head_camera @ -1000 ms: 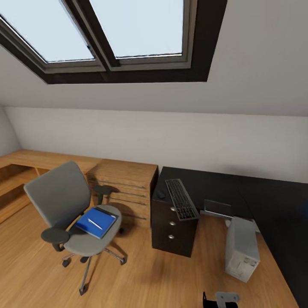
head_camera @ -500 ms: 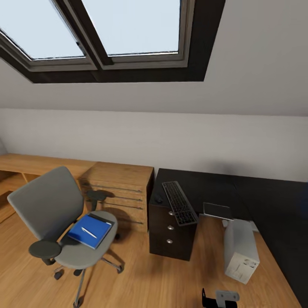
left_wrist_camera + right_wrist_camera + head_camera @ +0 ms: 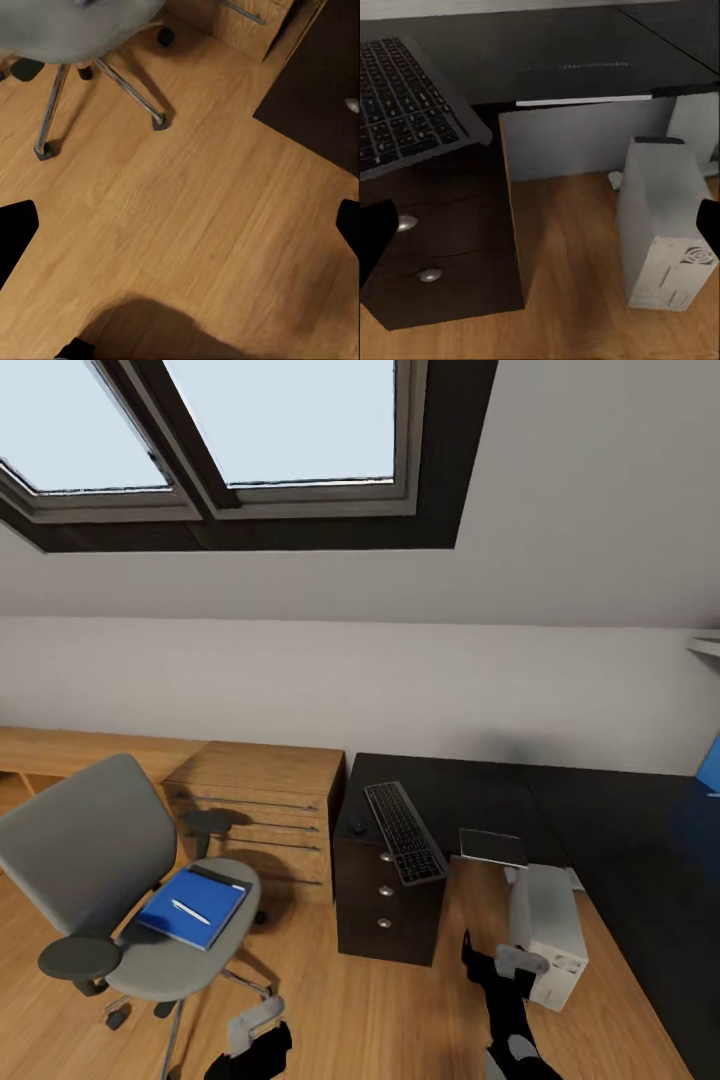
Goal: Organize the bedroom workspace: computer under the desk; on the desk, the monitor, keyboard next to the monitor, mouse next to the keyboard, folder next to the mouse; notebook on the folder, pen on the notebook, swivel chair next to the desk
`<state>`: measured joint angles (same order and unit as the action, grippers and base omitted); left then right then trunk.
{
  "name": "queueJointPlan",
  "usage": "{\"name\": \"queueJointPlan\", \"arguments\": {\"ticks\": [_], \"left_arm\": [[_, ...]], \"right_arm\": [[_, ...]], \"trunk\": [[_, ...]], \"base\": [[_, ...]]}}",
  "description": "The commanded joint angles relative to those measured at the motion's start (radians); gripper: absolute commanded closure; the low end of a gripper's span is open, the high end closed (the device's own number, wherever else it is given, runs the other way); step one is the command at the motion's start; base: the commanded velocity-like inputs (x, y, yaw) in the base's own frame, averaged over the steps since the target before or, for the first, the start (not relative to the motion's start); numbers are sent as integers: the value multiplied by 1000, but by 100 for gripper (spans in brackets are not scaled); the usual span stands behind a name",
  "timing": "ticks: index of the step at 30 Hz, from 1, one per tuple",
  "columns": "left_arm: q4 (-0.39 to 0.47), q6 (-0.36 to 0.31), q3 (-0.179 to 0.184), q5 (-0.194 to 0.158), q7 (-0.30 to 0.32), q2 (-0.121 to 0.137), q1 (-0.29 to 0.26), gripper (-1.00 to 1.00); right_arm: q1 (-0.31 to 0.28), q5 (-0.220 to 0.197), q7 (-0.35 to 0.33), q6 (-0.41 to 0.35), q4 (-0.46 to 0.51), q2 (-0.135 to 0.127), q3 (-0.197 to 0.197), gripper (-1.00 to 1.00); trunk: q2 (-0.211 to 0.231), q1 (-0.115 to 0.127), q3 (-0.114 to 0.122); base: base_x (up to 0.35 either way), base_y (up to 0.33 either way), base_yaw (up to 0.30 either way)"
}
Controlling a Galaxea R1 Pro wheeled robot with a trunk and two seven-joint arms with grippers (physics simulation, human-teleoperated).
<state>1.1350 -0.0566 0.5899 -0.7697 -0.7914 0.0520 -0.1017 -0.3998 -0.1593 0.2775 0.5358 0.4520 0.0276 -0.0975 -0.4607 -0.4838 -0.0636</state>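
Observation:
The grey swivel chair (image 3: 90, 860) stands on the wood floor left of the black desk (image 3: 600, 830). On its seat lies the blue folder (image 3: 192, 908) with the white pen (image 3: 190, 912) on top. The keyboard (image 3: 403, 845) lies on the desk over the dark drawer unit (image 3: 385, 905), with the small mouse (image 3: 353, 827) just left of it. A thin dark-grey rectangle, apparently the notebook (image 3: 492, 847), overhangs the desk edge. The computer (image 3: 548, 932) stands on the floor below it. The monitor is partly in view. My left gripper (image 3: 180, 232) hangs open above bare floor, and my right gripper (image 3: 540, 229) is open facing the drawer unit and computer.
A light wood drawer chest (image 3: 265, 800) sits between chair and desk, and a low wood bench (image 3: 60, 750) runs along the back wall. Skylights sit in the sloped ceiling above. The chair's chrome base (image 3: 112, 82) spreads close to my left gripper. The monitor's blue screen (image 3: 710, 765) shows at the right edge.
The head camera has turned right, so the whole scene slid left. Both arms have risen into the head view's lower edge; the right one stands higher than before.

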Motion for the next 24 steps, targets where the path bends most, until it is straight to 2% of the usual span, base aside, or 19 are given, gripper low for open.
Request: {"name": "queueJointPlan", "arguments": {"ticks": [1,2,4,5,6,8,9,10,11,12,13,14,16,17,20,24], "left_arm": [[54,-58,-18,-2,-18,1,-1,-100],[78,-86,-29,-2,-22,1,-1,-100],[171,-191,-61,-2,-33,-4,-1,-100],[193,-211,-66,-2,-35,-5,-2,-100],[234,-241,-74,-2,-37,-6,-2,-100],[269,-262,-82,-2,-38,-7,-2,-100],[300,-275,-90,-2,-38,-7,-2,-100],[317,-280,-96,-3,-38,-8,-2,-100],[343,-287,-103,-4,-38,-8,-2,-100],[352,-289,-107,-5,-38,-8,-3,-100],[366,-293,-112,-6,-38,-8,-3,-100],[370,-294,-113,-7,-38,-9,-3,-100],[367,-294,-113,-9,-40,-9,-3,-100],[351,-293,-113,-8,-40,-9,-3,-100],[318,-290,-114,-5,-40,-8,-3,-100],[308,-288,-114,-3,-37,-5,-3,-100]], "right_arm": [[-2,-78,4,-37,44,-1,-5,-100],[-3,-115,2,-62,66,-1,-4,-100],[-4,-278,-15,-172,149,-3,-1,-100],[-4,-319,-22,-201,169,-5,0,-100],[-5,-400,-42,-255,208,-8,2,-100],[-6,-475,-63,-304,245,-11,3,-100],[-6,-546,-84,-348,283,-18,4,-100],[-6,-585,-93,-370,303,-24,4,-100],[-6,-652,-107,-408,337,-36,5,-100],[-6,-685,-112,-424,353,-42,5,-100],[-7,-750,-121,-453,378,-53,6,-100],[-7,-782,-125,-467,388,-58,6,-100],[-7,-912,-159,-522,403,-73,5,-100],[-7,-962,-179,-545,395,-78,4,-100],[-7,-1027,-219,-593,363,-91,5,-100],[-7,-1055,-268,-648,347,-114,6,-100]], "trunk": [[-9,-5,-6],[-16,-8,-9],[-30,-16,-15],[-37,-20,-18],[-44,-24,-21],[-58,-31,-28],[-65,-35,-31],[-72,-39,-34],[-79,-43,-37],[-86,-47,-40],[-93,-51,-43],[-100,-54,-46],[-114,-62,-53],[-121,-66,-56],[-142,-77,-65],[-170,-93,-78]], "base": [[0,0,0],[0,0,0],[0,0,0],[0,0,0],[0,0,0],[0,0,0],[0,0,0],[0,0,0],[0,0,0],[0,0,0],[0,0,0],[0,0,0],[0,0,0],[0,0,0],[0,0,0],[0,0,0]]}}
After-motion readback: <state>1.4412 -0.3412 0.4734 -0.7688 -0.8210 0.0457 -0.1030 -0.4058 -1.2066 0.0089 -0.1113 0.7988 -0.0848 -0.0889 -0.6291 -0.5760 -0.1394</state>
